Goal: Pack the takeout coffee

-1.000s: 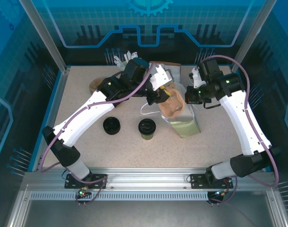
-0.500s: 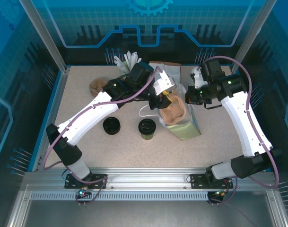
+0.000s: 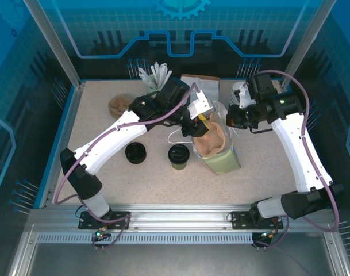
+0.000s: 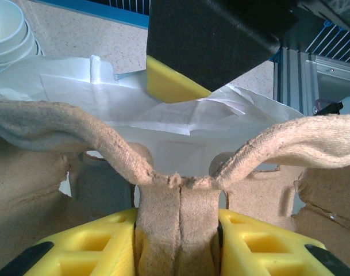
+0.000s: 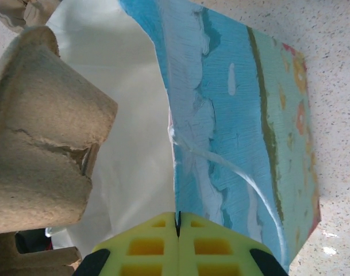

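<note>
Speckled worktop carries the takeout coffee, not yet packed, near the paper bag; left hand clamps the pulp carrier in the bag's mouth, right hand pinches the bag's edge

Pulp carrier fills the bag mouth — takeout coffee stands unobstructed.

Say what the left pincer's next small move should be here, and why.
Probably lower the pulp carrier deeper into the paper bag: the left pincer grips its centre ridge at the bag's mouth, and the right pincer pinches the bag's rim, holding it open.
</note>
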